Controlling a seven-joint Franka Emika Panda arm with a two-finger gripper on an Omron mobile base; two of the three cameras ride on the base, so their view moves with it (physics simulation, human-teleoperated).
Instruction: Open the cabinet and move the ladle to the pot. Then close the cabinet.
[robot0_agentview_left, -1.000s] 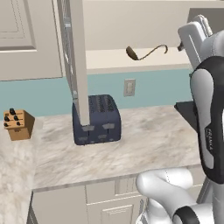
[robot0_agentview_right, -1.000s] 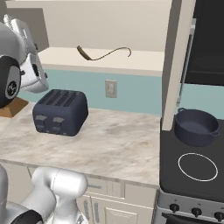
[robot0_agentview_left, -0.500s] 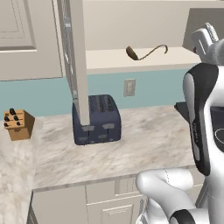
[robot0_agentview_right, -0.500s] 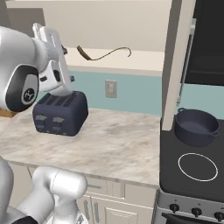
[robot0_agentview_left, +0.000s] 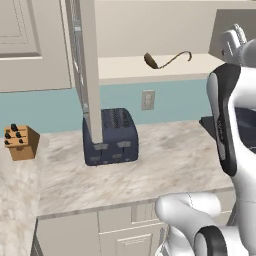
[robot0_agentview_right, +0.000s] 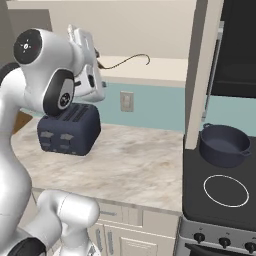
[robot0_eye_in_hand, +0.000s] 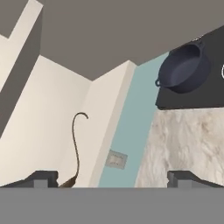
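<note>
Now that the arm has swung up to the open cabinet (robot0_agentview_left: 86, 70), the pincer (robot0_eye_in_hand: 113, 178) sits wide apart, holding nothing, still well short of the ladle (robot0_eye_in_hand: 76, 144) on the shelf. Far off, the pot (robot0_agentview_right: 223, 144) waits on the stove.

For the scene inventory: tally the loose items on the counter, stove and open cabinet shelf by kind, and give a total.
Ladle, on the cabinet shelf: 1
Toaster, on the counter: 1
Knife block, on the counter: 1
Pot, on the stove: 1
Total: 4
</note>
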